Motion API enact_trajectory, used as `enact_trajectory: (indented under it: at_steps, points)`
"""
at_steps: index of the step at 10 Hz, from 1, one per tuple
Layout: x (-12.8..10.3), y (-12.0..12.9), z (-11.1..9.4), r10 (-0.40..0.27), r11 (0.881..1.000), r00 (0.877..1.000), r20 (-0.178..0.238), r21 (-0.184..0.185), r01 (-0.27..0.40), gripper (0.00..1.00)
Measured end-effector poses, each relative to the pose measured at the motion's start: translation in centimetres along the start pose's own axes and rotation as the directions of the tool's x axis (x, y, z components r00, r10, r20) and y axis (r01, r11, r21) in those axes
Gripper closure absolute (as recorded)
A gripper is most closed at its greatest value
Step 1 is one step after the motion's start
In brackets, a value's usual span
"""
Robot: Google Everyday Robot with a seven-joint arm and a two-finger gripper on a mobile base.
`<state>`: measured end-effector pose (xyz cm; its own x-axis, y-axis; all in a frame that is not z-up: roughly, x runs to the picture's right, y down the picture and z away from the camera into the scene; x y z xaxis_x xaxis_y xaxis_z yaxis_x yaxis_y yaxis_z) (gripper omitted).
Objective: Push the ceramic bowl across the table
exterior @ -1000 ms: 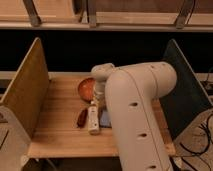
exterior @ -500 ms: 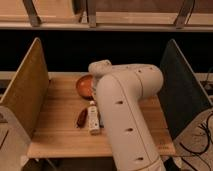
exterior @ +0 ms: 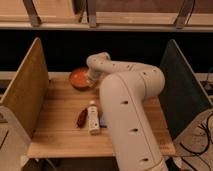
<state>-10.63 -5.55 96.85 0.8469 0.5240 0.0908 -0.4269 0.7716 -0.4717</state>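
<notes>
The orange-red ceramic bowl (exterior: 79, 78) sits at the far edge of the light wooden table (exterior: 55, 130), left of centre. My white arm reaches over the table from the front right. My gripper (exterior: 91, 79) is at the end of the arm, right against the bowl's right side, mostly hidden behind the wrist.
A dark red object (exterior: 82, 118) and a white bottle (exterior: 93, 118) lie side by side near the table's middle, with a small blue item (exterior: 101, 120) beside them. Upright panels stand at the left (exterior: 25, 90) and right (exterior: 182, 92). A shelf rail runs behind.
The arm has stretched farther across the table. The bowl has moved away from me and to the left, toward the far edge.
</notes>
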Motion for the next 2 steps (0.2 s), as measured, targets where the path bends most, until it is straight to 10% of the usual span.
enact_trajectory:
  at_steps: [2]
  points:
    - [-2.7, -0.8, -2.8, -0.088, 0.995, 0.991, 0.098, 0.063, 0.082, 1.00]
